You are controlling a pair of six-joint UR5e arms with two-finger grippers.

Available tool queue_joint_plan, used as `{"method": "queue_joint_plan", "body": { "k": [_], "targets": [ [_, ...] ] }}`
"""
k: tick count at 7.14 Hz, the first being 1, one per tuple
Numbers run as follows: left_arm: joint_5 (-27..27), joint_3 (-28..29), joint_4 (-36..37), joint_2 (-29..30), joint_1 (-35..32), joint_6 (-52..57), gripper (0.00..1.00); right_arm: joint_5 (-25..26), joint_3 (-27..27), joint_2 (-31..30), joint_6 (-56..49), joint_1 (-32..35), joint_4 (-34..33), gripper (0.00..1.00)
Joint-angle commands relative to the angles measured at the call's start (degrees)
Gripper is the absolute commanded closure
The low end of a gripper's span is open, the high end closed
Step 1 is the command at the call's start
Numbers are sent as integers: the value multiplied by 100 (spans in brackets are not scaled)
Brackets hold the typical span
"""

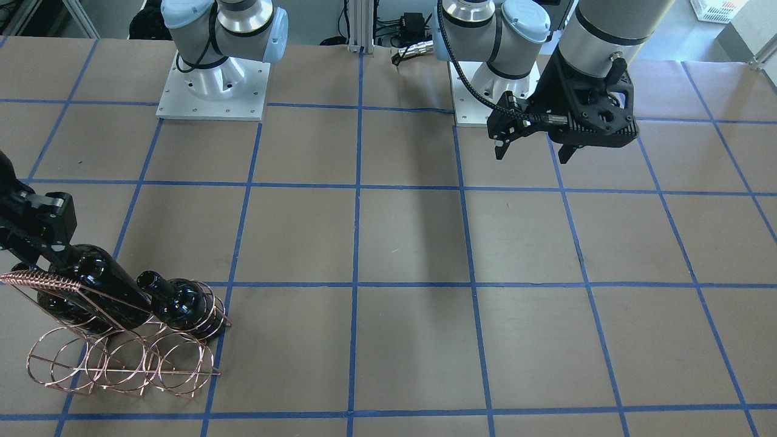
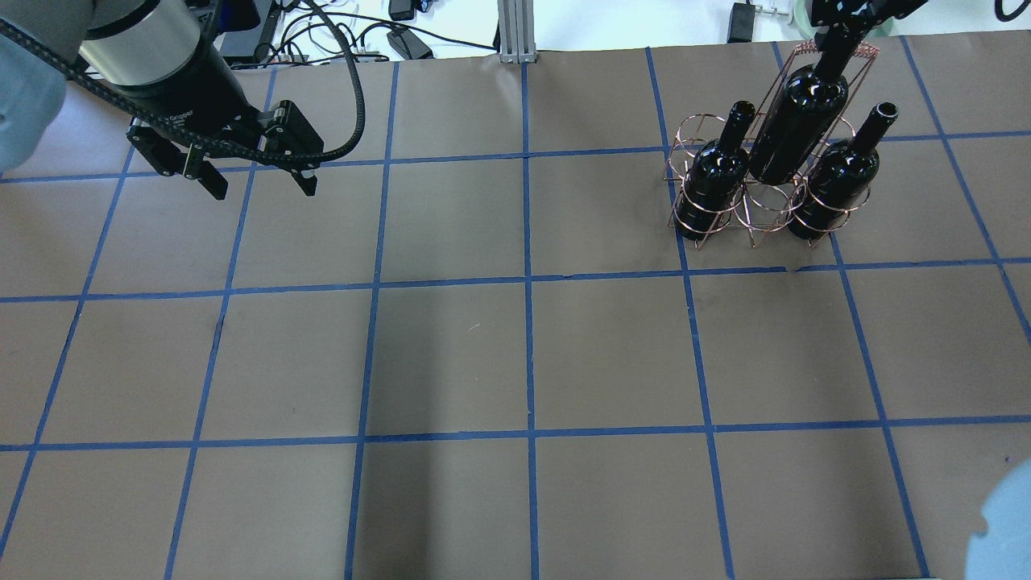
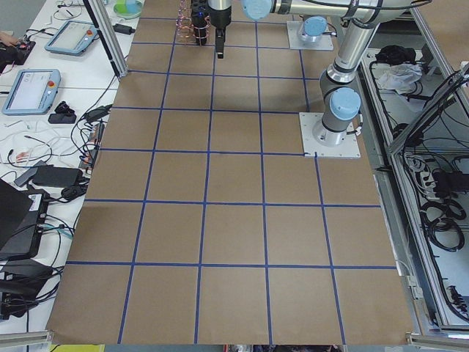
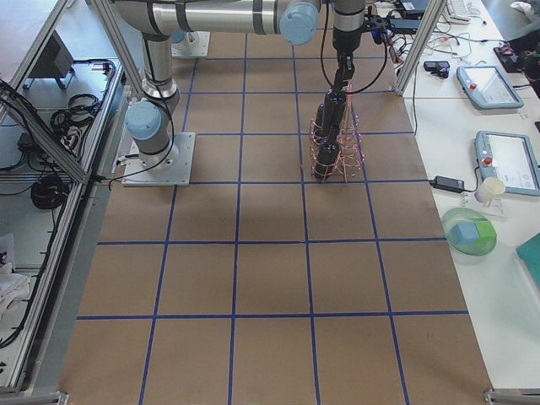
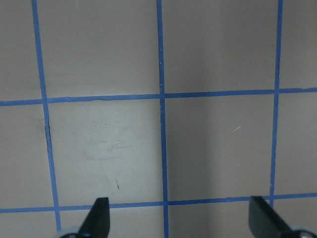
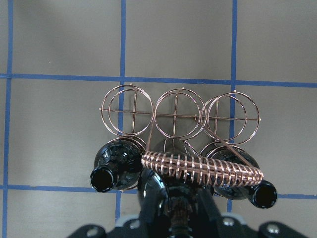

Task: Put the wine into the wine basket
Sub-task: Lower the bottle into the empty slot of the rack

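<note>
A table (image 2: 515, 362) covered in brown paper and marked into squares by blue tape fills the views, with cables and screens along its edges. The wire basket (image 1: 121, 364) stands near the far right corner on the robot's right. Two dark bottles (image 2: 713, 181) (image 2: 842, 181) stand in the end rings of the row nearer the robot, and the three rings of the other row hold nothing.

The right gripper (image 2: 839, 34) is closed around the neck of the wine bottle (image 2: 797, 129). It holds the bottle upright over the middle ring between the other two, just beside the twisted handle (image 6: 200, 167). This bottle sits higher than its neighbours. Its base seems to be inside the ring, though I cannot tell whether it reaches the bottom.

The left gripper (image 2: 264, 189) hangs above bare paper well away on the other side, fingers spread wide and holding nothing.
</note>
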State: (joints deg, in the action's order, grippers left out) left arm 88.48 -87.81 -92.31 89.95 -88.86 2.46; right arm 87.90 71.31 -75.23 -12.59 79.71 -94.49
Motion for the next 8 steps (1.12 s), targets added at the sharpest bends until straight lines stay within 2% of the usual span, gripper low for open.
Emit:
{"method": "queue_joint_plan", "body": {
  "k": [1,5,8],
  "targets": [
    [3,-17,11,-4,0,0,0,25,32,34,-41,0,-17,87],
    [3,-17,11,-4,0,9,0,43,76,105,-226,-8,-61,88],
    [12,-8,11,-4,0,27,0,25,461,201,-313,-8,-498,88]
  ]
}}
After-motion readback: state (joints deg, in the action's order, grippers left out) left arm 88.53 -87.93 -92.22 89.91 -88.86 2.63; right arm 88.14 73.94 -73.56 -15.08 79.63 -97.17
